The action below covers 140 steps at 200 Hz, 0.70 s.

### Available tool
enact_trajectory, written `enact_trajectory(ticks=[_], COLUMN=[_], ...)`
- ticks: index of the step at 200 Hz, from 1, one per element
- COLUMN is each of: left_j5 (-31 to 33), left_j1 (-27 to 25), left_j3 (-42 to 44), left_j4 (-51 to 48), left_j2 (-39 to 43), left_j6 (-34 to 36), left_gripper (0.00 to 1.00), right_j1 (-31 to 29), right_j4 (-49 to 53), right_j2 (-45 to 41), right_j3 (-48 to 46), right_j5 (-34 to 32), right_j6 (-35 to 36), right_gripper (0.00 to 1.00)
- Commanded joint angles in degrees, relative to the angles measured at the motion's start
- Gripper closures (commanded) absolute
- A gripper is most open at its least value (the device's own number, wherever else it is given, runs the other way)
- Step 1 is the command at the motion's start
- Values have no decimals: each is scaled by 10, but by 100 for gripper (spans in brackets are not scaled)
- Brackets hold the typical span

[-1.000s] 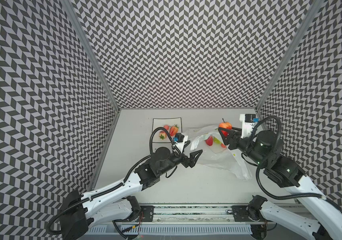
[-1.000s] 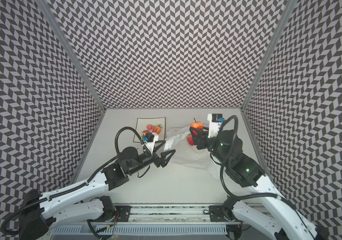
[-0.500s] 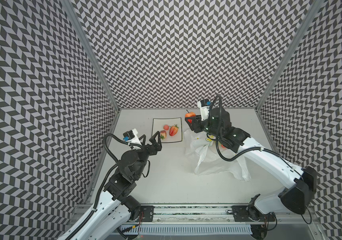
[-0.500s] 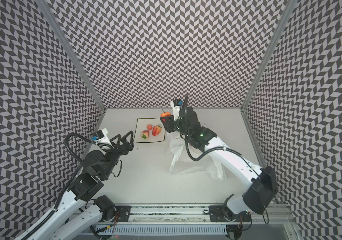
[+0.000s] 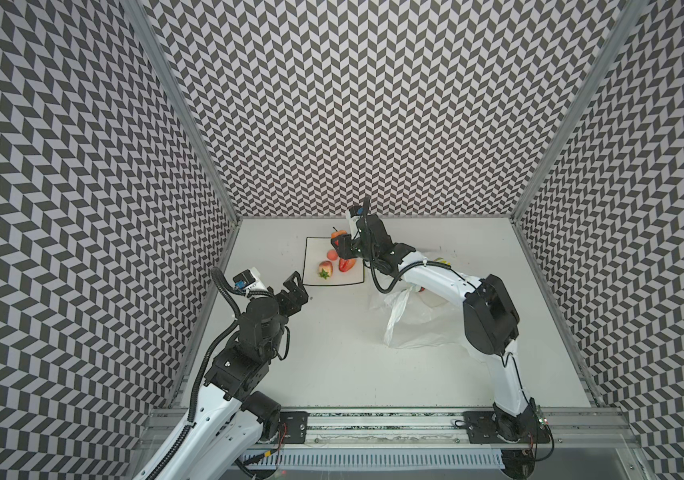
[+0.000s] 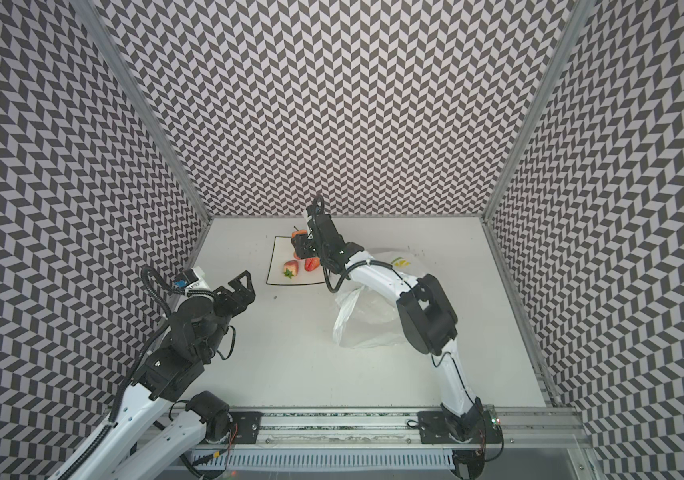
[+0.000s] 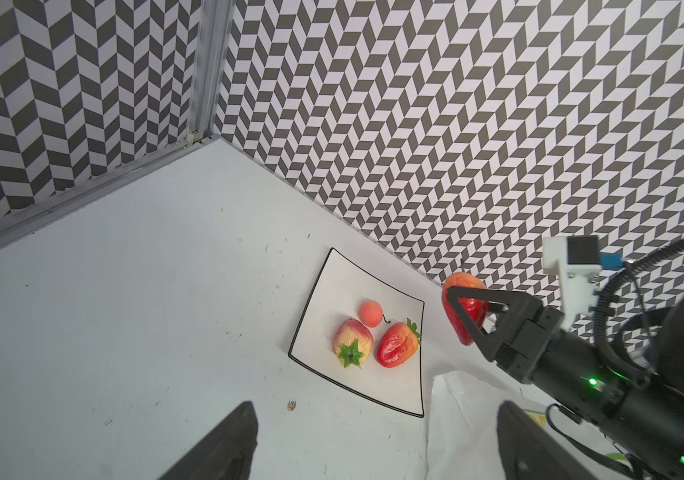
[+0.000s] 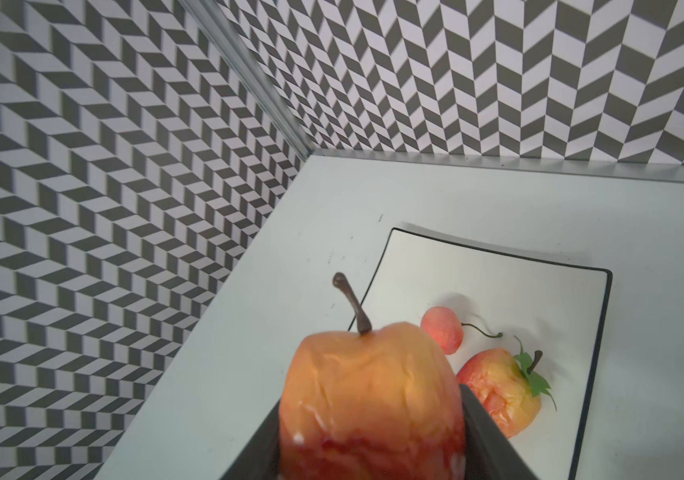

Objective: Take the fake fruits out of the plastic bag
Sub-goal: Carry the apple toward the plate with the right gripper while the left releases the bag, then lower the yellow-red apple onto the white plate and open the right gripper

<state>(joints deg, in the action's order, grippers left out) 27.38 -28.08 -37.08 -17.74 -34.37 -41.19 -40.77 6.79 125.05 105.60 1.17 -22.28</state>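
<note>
Grips an orange-red fruit (image 5: pixel 335 234) with a brown stem in the right hand (image 5: pixel 340 243), fingers pressed to its two sides, stem end pointing away from the wrist; holds it raised over the far edge of the plate (image 5: pixel 312 274), clear of the plate's surface; wrinkled skin in the right wrist view (image 8: pixel 373 395), paler orange at the stem end, redder near the fingers; on the plate, three of the fake fruits: a small pinkish cherry (image 5: pixel 332 254) nearest the plate's far edge; a pale yellow-pink strawberry (image 5: pixel 324 268) in the plate's near-left part, green cap toward the near edge; a glossy red strawberry (image 5: pixel 346 264) just beside it on the right; off the plate's near-left corner, above bare worktop (image 5: pixel 332 374): the left hand (image 5: pixel 296 287), jaws spread wide, nothing between them; to the right of the plate and nearer the robot's base: the plastic bag (image 5: pixel 413 328), crumpled, lying on the worktop, apart from the plate, partly under the right arm (image 5: pixel 435 282); shows a small yellow-green print (image 6: pixel 399 262) on its far part; cannot make out what lies inside.
</note>
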Motion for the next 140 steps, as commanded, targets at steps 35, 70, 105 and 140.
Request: enact_trajectory(ticks=[35,70,105,140], left_j5=[-2,-8,-16,-17], left_j1=[3,3,3,4], left_j3=[-13,-11,-12,-14], left_j4=[10,25,35,39], left_j2=[-12,-29,-46,-52], left_j6=[30,39,48,54], left_gripper=[10,10,10,10], right_j1=[41,61,66,70], right_j4=[12,38,48,58], right_j2=[107,148,172,193], right_j3=[119,148,147,149], right_j5=[-12,-4,-18,-32], right_j6=[17,31,29,23], right_gripper=[62,61,60,59])
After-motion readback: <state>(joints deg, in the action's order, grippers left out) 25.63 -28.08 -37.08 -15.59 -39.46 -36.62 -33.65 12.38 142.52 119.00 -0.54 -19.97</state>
